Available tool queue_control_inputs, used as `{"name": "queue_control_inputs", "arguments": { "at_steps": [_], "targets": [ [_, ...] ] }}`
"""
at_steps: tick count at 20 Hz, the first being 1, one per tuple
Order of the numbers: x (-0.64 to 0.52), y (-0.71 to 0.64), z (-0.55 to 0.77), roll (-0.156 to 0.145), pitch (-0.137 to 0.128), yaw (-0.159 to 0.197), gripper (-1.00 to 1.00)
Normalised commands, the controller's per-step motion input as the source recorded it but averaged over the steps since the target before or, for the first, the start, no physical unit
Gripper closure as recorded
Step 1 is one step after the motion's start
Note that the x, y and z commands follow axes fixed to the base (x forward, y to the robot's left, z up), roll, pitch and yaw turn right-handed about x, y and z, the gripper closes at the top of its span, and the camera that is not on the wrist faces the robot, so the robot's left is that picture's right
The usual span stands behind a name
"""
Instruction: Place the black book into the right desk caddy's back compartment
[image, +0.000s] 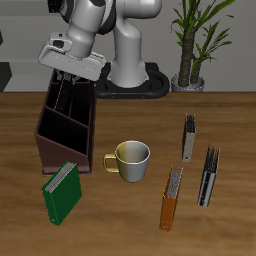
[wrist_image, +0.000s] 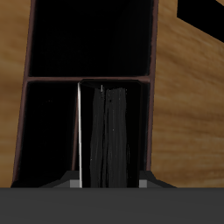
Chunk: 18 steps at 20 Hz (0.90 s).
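Observation:
My gripper hangs over the far, taller end of the right desk caddy, a long maroon-brown box with a black interior. In the wrist view the gripper is shut on the black book, which stands on edge between the fingers. The book reaches down into the back compartment, and a divider separates that section from the one beyond it. In the exterior view the book is mostly hidden by the hand and the caddy walls.
A green book leans at the caddy's near end. A pale mug stands beside the caddy. An orange book and two dark books lie past the mug. A potted plant stands at the back.

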Motion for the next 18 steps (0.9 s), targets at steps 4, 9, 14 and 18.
{"name": "queue_control_inputs", "arguments": {
  "at_steps": [4, 9, 14, 18],
  "targets": [
    [0.05, -0.13, -0.06, -0.029, 0.034, -0.017, 1.0],
    [0.03, 0.01, 0.02, 0.003, -0.008, -0.004, 1.0],
    [0.03, -0.08, -0.06, 0.001, 0.019, -0.008, 1.0],
    [0.05, -0.04, -0.09, 0.001, 0.028, -0.011, 1.0]
  ]
}}
